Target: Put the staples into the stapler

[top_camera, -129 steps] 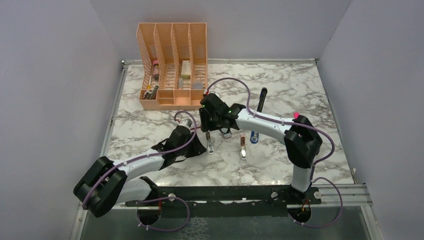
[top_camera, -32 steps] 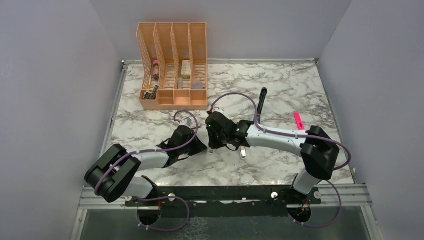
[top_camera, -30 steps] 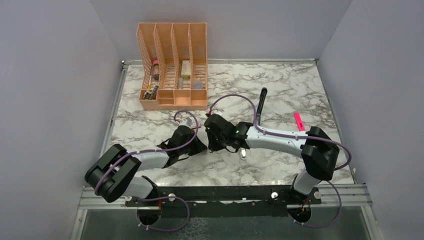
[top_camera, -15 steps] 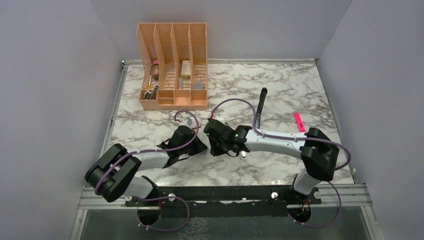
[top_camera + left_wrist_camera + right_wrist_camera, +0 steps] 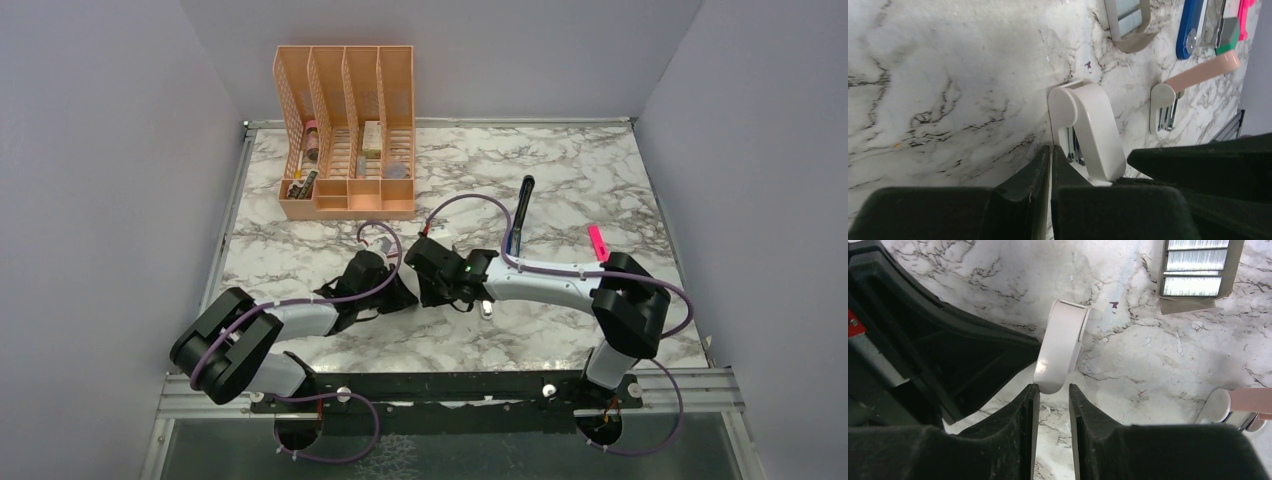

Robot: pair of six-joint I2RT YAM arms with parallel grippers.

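Shifted right claw (image 5: 1053,388) in beside left claw (image 5: 1050,150) | left: shut, empty | right: parted narrowly, empty, tips at white mini stapler (image 5: 1060,345) | staples (image 5: 1193,272) on desk (image 5: 1148,365) nearby, blue stapler (image 5: 1190,25) farther off | risk: crowded claws shoving mini stapler askew.

This is a lab test cell, I'd say, dressed up to pass for an office desk. My left arm (image 5: 290,318) and right arm (image 5: 545,285) are bolted to a black rail (image 5: 450,388) along the near edge of the table (image 5: 620,170), and purple cables (image 5: 460,203) loop in the open along them. Plain pale walls (image 5: 100,200) box the table in on three sides (more a booth than a room). The top is marble-patterned inside a metal edge (image 5: 440,123). The office part is only props: a peach organizer (image 5: 345,130) with small items in its slots, and a pink highlighter (image 5: 597,243) lying loose.
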